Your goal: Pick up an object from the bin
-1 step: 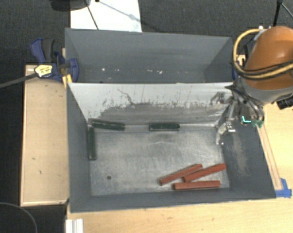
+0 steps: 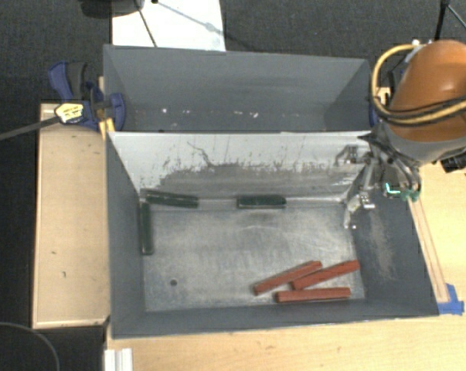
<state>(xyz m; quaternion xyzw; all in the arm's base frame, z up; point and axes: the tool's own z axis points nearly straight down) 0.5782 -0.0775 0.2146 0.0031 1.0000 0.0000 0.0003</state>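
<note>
This looks like a robotics lab test cell, not a lived-in room. A grey metal bin (image 2: 240,91) with a scuffed, scratched floor has dark carpet (image 2: 32,22) beyond it. At 3 o'clock a robot arm (image 2: 437,91) with an orange cover and looped cables leans over the rim. Inside lie plain test pieces: red-brown bars (image 2: 306,278) at 5 o'clock and dark green bars (image 2: 260,202) from 9 to 12 o'clock.

Grey metal bin (image 2: 233,242) with a scuffed floor and 3 red-brown bars (image 2: 325,274) bunched together, touching. Behind them and slightly left lies 1 dark green bar (image 2: 260,202), with a 2nd green bar (image 2: 171,200) further left. The 3rd green bar (image 2: 145,229) is well left of them.
</note>
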